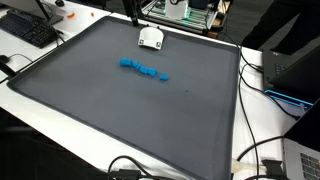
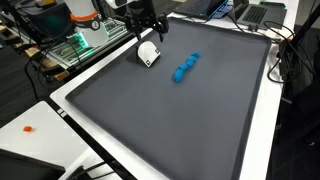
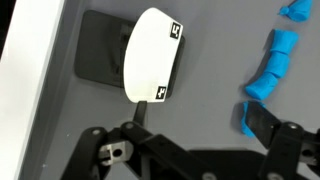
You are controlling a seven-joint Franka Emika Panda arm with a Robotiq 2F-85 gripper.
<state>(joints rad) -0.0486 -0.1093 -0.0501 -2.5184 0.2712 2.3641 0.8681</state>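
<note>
A white rounded object with small black square marks lies on the dark grey mat near its far edge; both exterior views show it. My gripper hangs above and beside it, open, with nothing between the fingers. Both fingertips are well above the mat. A row of small blue pieces lies on the mat next to the white object. In an exterior view the gripper stands over the white object.
A black keyboard lies off the mat's corner. Cables trail along one side of the table. A laptop and green-lit equipment stand beyond the mat. A small orange item rests on the white table.
</note>
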